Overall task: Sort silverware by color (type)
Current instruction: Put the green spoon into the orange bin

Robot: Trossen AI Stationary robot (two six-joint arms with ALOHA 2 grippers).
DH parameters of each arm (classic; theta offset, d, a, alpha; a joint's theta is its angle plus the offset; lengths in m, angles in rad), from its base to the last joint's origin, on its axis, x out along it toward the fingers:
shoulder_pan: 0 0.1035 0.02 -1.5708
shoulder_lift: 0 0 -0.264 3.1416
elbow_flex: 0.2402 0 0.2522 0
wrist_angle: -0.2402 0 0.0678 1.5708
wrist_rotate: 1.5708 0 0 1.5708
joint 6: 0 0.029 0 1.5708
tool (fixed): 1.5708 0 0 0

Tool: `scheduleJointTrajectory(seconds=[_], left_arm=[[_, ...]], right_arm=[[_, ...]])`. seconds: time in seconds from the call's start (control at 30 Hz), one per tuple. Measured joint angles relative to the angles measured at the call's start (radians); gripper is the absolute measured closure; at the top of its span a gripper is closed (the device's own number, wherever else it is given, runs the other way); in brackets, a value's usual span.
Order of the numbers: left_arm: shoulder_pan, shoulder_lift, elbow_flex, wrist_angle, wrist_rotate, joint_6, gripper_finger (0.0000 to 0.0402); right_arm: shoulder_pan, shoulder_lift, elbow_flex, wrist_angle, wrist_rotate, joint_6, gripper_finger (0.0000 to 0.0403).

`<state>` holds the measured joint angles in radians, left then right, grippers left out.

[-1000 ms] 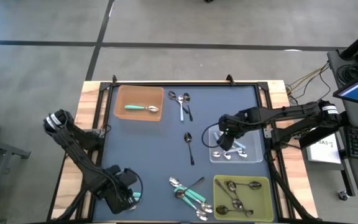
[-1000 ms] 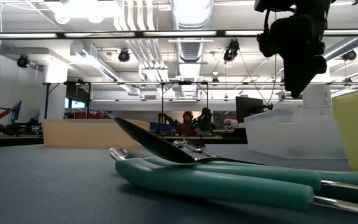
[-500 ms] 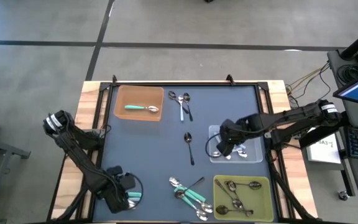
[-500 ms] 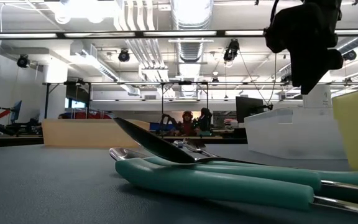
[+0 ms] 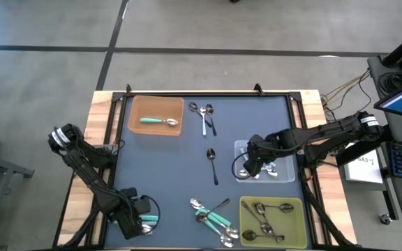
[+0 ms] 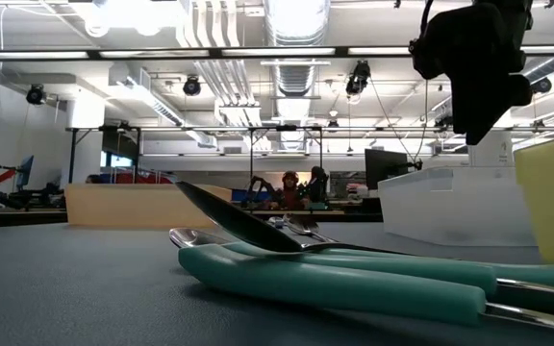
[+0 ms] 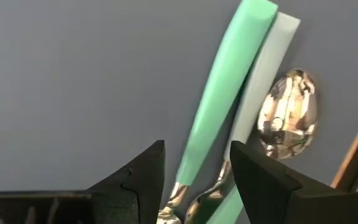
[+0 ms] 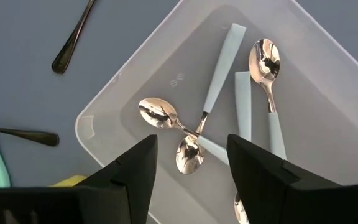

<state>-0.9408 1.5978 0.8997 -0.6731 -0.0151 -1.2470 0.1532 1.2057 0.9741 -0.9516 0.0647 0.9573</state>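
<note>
Currently the right gripper (image 5: pixel 252 164) hangs over the clear tray (image 5: pixel 285 176) by the mat's right edge, fingers spread and empty; light-blue spoons (image 8: pixel 219 74) lie inside. Near the front-left corner, the left gripper (image 5: pixel 142 222) stands with fingers apart astride a teal spoon (image 7: pixel 219 102) and a pale one, holding neither. Open mat surrounds the lone dark spoon (image 5: pixel 213 164) at centre. Other silverware lies in the tan tray (image 5: pixel 135 125), the yellow-green tray (image 5: pixel 297 233) and a front-edge cluster (image 5: pixel 213 217).
</note>
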Motion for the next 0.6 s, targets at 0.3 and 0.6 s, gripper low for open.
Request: scheduleJointTrajectory(seconds=[0.3,0.6], left_arm=[[-0.002,0.000,-0.075,0.054,0.023,0.008,0.0238],[0.017,-0.006,-0.135,0.088,0.032,-0.020,0.0270]], right_arm=[[0.000,0.000,0.000,0.000,0.016,-0.016,0.0218],[0.000,0.000,0.000,0.000,0.017,-0.028,0.0218]])
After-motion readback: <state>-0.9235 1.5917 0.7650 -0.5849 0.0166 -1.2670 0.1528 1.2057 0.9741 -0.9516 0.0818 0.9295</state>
